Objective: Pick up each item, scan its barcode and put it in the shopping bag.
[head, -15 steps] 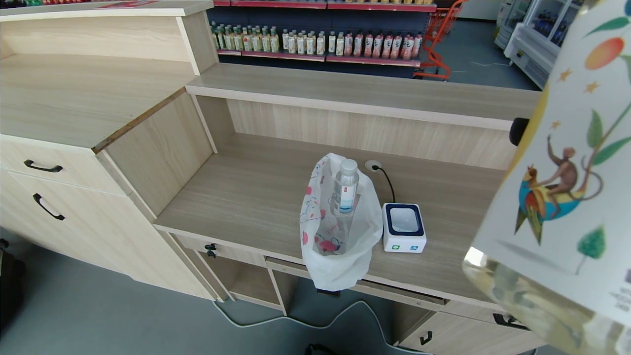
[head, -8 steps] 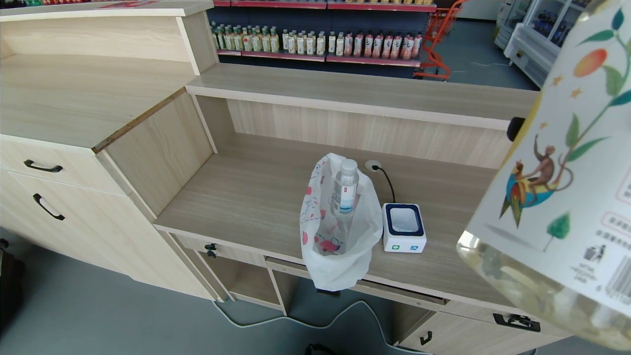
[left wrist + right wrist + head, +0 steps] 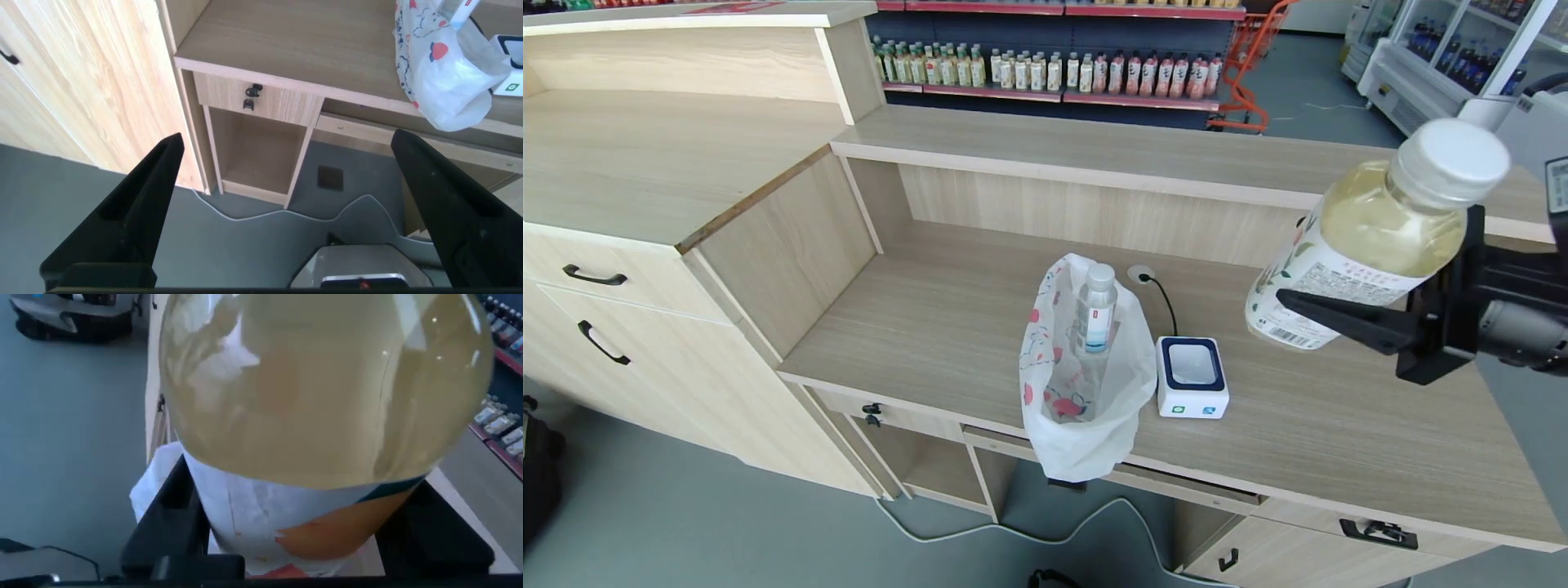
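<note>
Right gripper [image 3: 1327, 314] is clamped on a drink bottle [image 3: 1372, 245], held in the air to the right of the scanner [image 3: 1192, 377] and above the counter [image 3: 1339, 425]. The bottle is tilted, its white cap pointing up and away from the scanner and its barcode end lowest. In the head view one black finger crosses the bottle's near side; in the right wrist view a finger shows on each side of the label. The bag [image 3: 1078, 441] stands just left of the scanner with a water bottle [image 3: 1096, 314] upright inside. In the left wrist view the left gripper [image 3: 288, 139] hangs low, left of the scanner, over the floor. Its jaws are wide apart and empty.
</note>
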